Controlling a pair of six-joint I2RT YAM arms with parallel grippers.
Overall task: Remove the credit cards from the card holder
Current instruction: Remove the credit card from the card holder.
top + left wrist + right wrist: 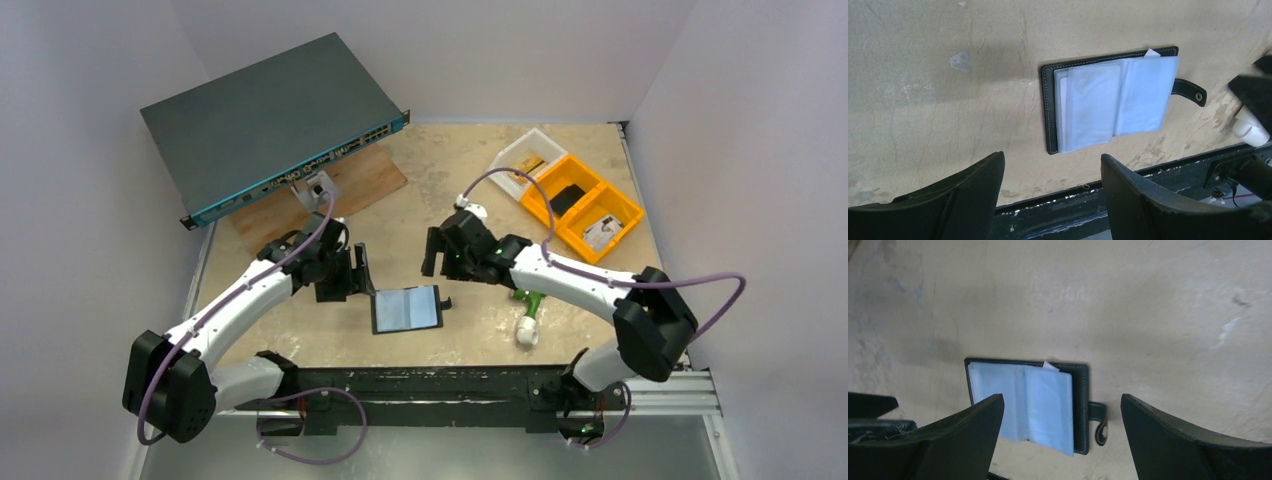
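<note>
The black card holder (375, 313) lies open and flat on the table between the two arms, its snap strap (1190, 91) sticking out to the right. Pale blue-grey plastic card sleeves (408, 308) fill its inside, in two overlapping stacks (1090, 107). A small white corner (1151, 52) pokes out at the top edge. My left gripper (358, 272) is open and empty, just left of and above the holder (1049, 110). My right gripper (433, 258) is open and empty, hovering over the holder's far right side (1080, 405), with the sleeves (1048, 407) showing between its fingers.
A dark grey network switch (270, 125) rests on a wooden board (345, 190) at the back left. An orange tray (580, 205) and a clear tray (525, 160) stand at the back right. A green-and-white object (527, 318) lies under the right arm. A black rail (450, 385) runs along the front edge.
</note>
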